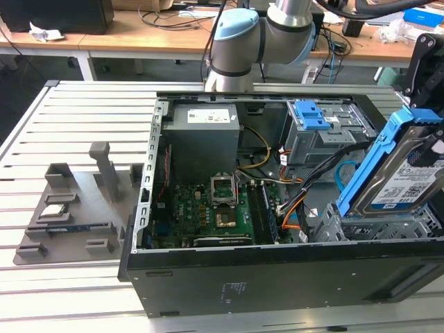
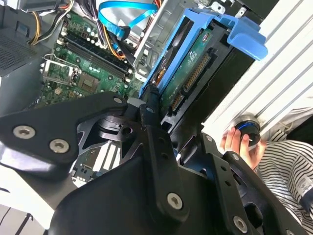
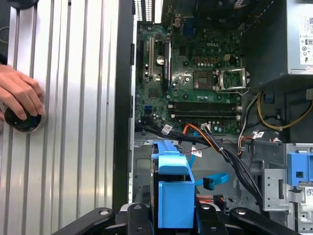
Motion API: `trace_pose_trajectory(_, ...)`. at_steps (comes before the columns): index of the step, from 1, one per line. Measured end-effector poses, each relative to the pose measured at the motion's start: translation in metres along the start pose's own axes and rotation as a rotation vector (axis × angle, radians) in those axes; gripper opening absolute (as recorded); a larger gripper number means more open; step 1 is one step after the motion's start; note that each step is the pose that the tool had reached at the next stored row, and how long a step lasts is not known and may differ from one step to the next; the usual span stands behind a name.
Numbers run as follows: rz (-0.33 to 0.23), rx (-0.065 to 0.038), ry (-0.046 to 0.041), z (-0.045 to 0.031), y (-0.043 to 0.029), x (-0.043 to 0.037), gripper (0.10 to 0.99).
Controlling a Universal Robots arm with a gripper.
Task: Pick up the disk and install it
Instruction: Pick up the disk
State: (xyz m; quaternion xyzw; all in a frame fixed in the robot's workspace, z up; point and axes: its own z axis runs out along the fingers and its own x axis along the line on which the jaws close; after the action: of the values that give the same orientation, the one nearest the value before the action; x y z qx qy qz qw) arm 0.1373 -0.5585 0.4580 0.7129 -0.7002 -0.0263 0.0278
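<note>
At the exterior view's right, above the front end of the open computer case [image 1: 277, 277], the gripper [image 1: 424, 119] holds the disk [image 1: 406, 170] by its upper end. Its black fingers [image 2: 152, 117] are clamped against the two sides of the bright blue bracket [image 1: 371, 163]. The disk stands steeply tilted with its label toward the exterior camera, and its lower end is down at the rim of the metal drive cage [image 1: 326, 225]; whether it touches the cage cannot be told. In the second wrist view the disk's underside faces the lens, showing its green board and connector row. Toward the exterior view's left of the cage lies the motherboard [image 1: 208, 208], and further back stands the grey metal bay [image 1: 326, 139] with its blue latch [image 1: 310, 114]. A person's hand [image 3: 19, 95] rests on a round black knob [image 3: 23, 122] on the ribbed aluminium table [image 1: 83, 104], beside the case. A grey fixture [image 1: 69, 201] lies on the table at the exterior view's left.
</note>
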Motion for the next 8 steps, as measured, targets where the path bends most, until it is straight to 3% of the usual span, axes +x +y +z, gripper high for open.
trace_pose_trajectory(4, 0.000, -0.001, 0.0001, 0.0041, -0.0076, -0.0008, 0.365)
trace_pose_trajectory(8, 0.000, -0.001, 0.0000, 0.0061, -0.0095, -0.0008, 0.365)
